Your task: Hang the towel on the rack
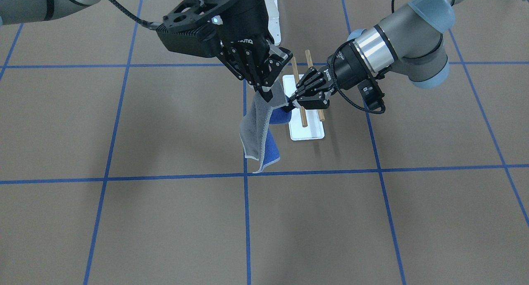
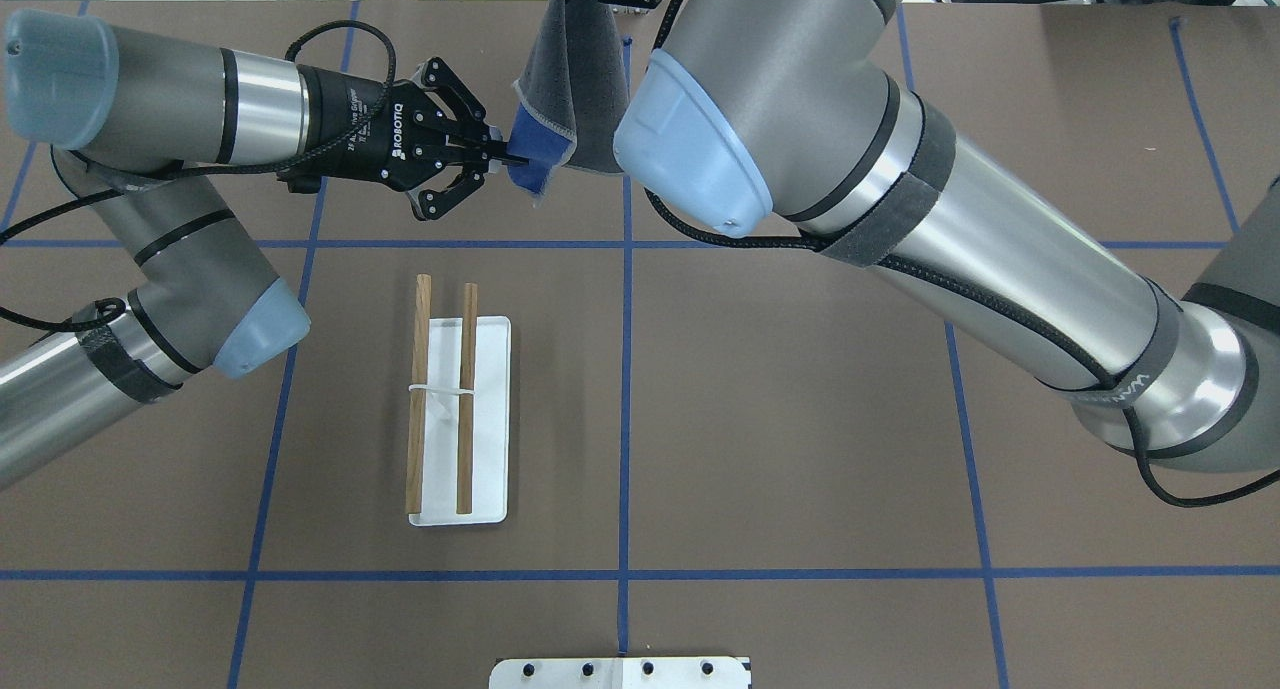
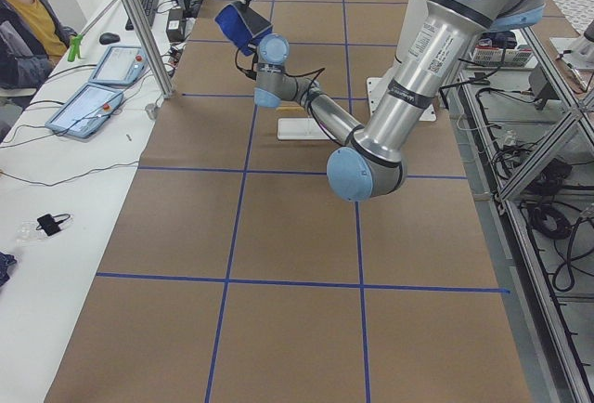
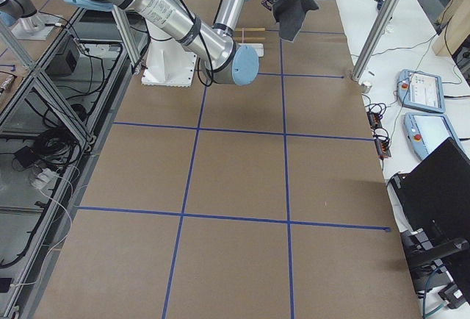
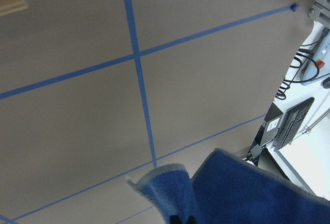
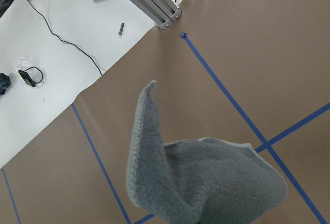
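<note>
Grey on one face and bright blue on the other, the towel hangs in the air over the brown worktop, touching neither it nor the rack. The right claw points down from above and is clenched on the towel's upper edge. From there the cloth drops in a long loose fold, grey side outward, with a pale stitched hem along its bottom corner. The left claw reaches in slanting down from the side, its fingertips pinched together on a blue corner of the towel partway down, so the cloth is stretched a little between the two claws. In the front-facing view the towel hangs just beside the rack, on the robot's right of it, and the left claw crosses in front of the two wooden rods. In the overhead view the towel sits past the rack's far end, well apart from the white base plate. The left wrist camera shows the blue face filling its lower right, with a folded corner at the bottom edge where the dark fingertips meet. The right wrist camera looks down on the bunched grey face just below that claw. The rack stands upright on the worktop, both rods bare.
</note>
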`<state>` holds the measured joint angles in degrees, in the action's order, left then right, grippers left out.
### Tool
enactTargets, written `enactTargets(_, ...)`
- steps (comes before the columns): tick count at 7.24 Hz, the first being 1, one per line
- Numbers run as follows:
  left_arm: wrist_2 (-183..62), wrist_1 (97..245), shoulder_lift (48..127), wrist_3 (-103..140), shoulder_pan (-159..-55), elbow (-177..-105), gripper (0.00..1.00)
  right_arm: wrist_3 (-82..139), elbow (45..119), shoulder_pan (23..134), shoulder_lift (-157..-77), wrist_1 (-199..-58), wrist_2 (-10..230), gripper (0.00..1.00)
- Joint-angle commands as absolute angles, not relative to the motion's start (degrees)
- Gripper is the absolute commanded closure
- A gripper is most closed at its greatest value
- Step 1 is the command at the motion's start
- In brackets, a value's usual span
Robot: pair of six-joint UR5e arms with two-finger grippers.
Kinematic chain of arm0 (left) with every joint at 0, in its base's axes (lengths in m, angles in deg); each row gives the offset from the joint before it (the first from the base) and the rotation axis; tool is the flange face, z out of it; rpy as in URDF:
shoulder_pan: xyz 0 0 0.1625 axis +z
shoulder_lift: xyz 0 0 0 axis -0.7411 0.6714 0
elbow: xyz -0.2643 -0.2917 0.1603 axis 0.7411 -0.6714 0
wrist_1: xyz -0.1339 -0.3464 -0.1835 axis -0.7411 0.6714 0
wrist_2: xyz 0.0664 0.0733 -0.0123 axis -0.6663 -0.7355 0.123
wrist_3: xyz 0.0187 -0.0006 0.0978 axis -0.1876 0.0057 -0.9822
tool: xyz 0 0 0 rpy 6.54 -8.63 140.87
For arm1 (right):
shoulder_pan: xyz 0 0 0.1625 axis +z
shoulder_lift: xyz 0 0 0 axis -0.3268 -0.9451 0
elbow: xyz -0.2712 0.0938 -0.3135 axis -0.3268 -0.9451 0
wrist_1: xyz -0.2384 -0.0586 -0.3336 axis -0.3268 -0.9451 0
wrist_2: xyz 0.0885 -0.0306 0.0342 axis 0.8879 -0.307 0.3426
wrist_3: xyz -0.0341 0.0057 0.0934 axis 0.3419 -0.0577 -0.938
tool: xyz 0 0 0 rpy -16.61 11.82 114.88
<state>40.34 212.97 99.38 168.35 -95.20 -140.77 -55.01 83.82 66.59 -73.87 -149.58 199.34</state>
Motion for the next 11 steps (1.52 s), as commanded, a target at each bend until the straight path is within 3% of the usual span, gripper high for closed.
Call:
enactTargets(1, 40.1, 213.2, 99.5, 162.2, -95.3, -140.6, 1.0, -54.6, 86.5, 66.3, -79.1, -146.5, 199.4, 0.0)
enactTargets(4, 37.9, 213.3, 99.4, 151.8, -95.5, -140.7, 1.0, -52.7, 90.8, 66.2, -85.4, -143.5, 199.2, 0.0)
enactTargets(8, 42.0, 221.2, 93.8, 96.8, -93.5, -142.4, 1.0, -49.4, 90.8, 67.5, -85.5, -143.5, 199.2, 0.0)
enactTargets(11, 42.1, 221.9, 93.1, 87.2, -90.9, -142.3, 1.0, -47.2, 94.9, 68.8, -91.1, -143.4, 199.8, 0.0)
